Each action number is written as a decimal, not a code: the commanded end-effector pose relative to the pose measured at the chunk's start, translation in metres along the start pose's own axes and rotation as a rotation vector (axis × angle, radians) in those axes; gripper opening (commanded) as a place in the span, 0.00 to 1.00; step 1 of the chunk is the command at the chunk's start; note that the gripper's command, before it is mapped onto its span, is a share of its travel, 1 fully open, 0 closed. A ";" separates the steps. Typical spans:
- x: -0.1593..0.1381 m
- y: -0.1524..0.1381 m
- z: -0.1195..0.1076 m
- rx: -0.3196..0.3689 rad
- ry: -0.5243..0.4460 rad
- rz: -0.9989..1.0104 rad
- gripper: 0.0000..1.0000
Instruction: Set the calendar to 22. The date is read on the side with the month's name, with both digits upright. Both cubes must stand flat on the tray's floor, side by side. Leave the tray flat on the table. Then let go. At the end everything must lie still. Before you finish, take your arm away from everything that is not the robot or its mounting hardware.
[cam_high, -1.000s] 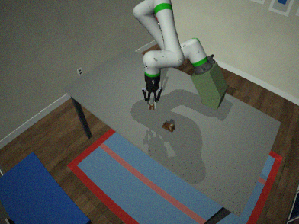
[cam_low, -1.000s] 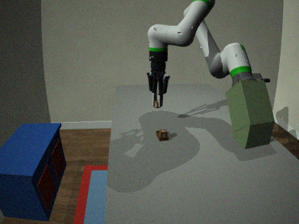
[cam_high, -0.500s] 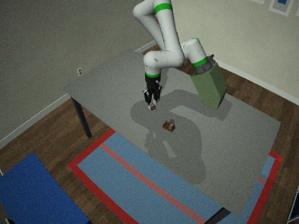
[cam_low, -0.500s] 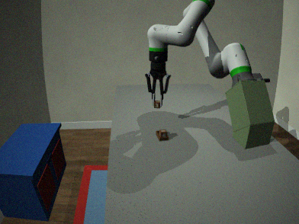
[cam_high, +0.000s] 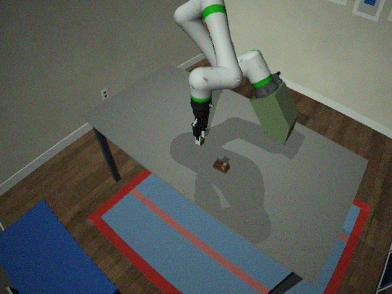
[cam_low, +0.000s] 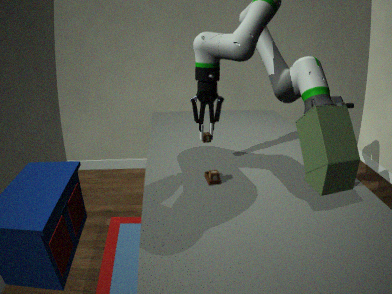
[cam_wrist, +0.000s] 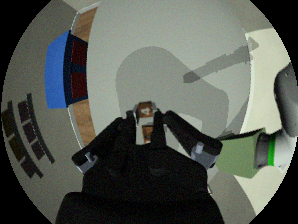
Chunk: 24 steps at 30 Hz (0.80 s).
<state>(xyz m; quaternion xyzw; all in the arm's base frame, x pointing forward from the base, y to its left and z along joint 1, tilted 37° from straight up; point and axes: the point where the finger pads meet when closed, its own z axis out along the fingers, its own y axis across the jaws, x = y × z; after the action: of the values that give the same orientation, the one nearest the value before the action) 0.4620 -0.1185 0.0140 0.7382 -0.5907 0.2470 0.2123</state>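
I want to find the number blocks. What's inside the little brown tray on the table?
The tray seems to hold one cube, too small to read. The other cube is up in the gripper, above the table. The tray's floor is hidden.

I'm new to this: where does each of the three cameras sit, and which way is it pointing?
Top: high up, looking down at the table, tray and the whole arm.
Exterior: beyond the table's end, facing the arm, its green pedestal and the blue cabinet.
Wrist: on the arm's wrist, looking past the gripper clamped on a cube.
Shared: top and exterior both show the cube held above the table, beside the tray.
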 end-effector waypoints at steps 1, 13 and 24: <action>-0.001 0.000 0.000 -0.008 -0.012 -0.080 0.17; -0.005 -0.002 0.000 -0.005 -0.014 -0.506 0.17; -0.008 -0.003 0.000 -0.003 -0.015 -0.828 0.17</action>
<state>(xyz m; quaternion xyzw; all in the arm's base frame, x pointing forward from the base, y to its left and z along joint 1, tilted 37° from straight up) 0.4631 -0.1127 0.0100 0.8990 -0.2933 0.1560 0.2852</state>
